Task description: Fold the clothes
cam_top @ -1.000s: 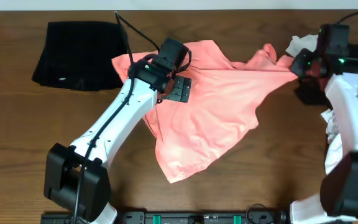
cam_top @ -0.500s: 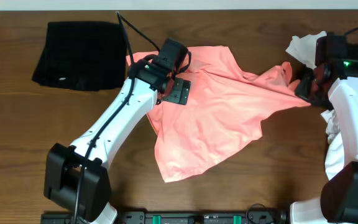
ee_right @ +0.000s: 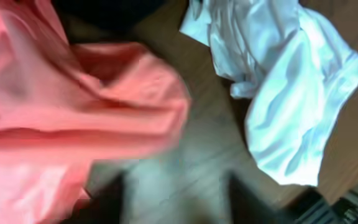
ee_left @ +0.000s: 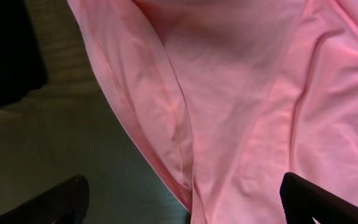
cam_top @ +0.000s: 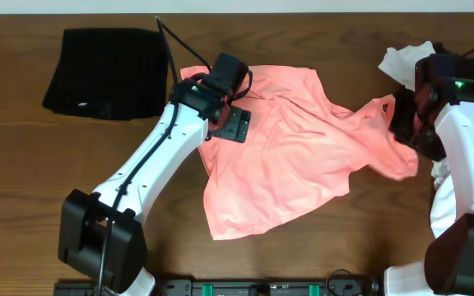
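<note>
The salmon-pink T-shirt [cam_top: 286, 156] lies rumpled across the middle of the table, one of the clothes. My left gripper [cam_top: 234, 123] hovers open over the shirt's left edge. In the left wrist view its fingers [ee_left: 61, 199] stand wide apart above the hem of the pink shirt [ee_left: 241, 93] and bare wood. My right gripper [cam_top: 405, 123] is at the shirt's right end. The right wrist view is blurred; there the right gripper [ee_right: 176, 199] is open with only wood between its fingers, and the pink shirt [ee_right: 73, 112] lies loose to its left.
A neatly folded black rectangle [cam_top: 105, 72] lies at the back left. White garments lie at the back right [cam_top: 400, 57] and along the right edge [cam_top: 441, 193], one also in the right wrist view [ee_right: 291, 87]. A dark garment [ee_right: 110, 9] lies beyond the shirt.
My right gripper has opened and let go of the shirt's right end, which dropped onto the table nearer the front. The shirt has slackened. The left arm has not moved.
</note>
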### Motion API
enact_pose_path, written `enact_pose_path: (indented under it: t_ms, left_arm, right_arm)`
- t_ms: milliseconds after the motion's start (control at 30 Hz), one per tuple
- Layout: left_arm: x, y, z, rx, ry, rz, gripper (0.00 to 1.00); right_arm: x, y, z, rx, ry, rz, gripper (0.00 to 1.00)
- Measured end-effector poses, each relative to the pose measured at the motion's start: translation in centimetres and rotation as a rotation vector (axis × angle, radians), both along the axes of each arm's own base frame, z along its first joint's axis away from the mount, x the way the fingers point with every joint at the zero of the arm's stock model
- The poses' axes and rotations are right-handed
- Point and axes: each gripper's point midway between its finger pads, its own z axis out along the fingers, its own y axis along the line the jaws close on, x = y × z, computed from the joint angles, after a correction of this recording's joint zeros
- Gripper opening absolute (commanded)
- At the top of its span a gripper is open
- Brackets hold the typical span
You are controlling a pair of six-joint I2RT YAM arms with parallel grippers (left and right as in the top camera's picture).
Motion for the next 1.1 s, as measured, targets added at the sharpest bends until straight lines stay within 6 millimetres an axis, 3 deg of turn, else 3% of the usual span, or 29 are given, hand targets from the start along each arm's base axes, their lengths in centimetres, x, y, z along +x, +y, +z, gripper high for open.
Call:
enact_pose_path:
  t_ms: [100,333,500,633,900,1100]
  left_arm:
    - [-0.2,0.1,-0.1,0.005,0.009,0.000,0.98]
    - [-0.3,0.1,-0.1,0.005,0.015,-0.001,0.98]
    - [-0.5,0.0,-0.2,-0.001,0.021,-0.003,0.98]
    - [-0.6,0.1,-0.2,0.000,0.026,-0.004,0.98]
    - [-0.6,0.0,-0.2,-0.003,0.028,-0.005,0.98]
    - [-0.6,0.0,-0.2,-0.005,0.030,-0.006,0.98]
  right_arm:
    - [1.5,0.3,0.0,0.017,-0.052,0.035,0.82]
    - [10.1,1.9,2.6,0.073,-0.396,0.230,0.82]
    - [13.2,2.2,4.1,0.066,-0.519,0.283,0.81]
    - [13.9,2.3,1.4,0.101,-0.477,0.260,0.78]
    - [14.2,3.2,-6.8,0.221,-0.333,0.155,0.69]
    - [14.9,4.0,-8.1,0.275,-0.346,0.126,0.62]
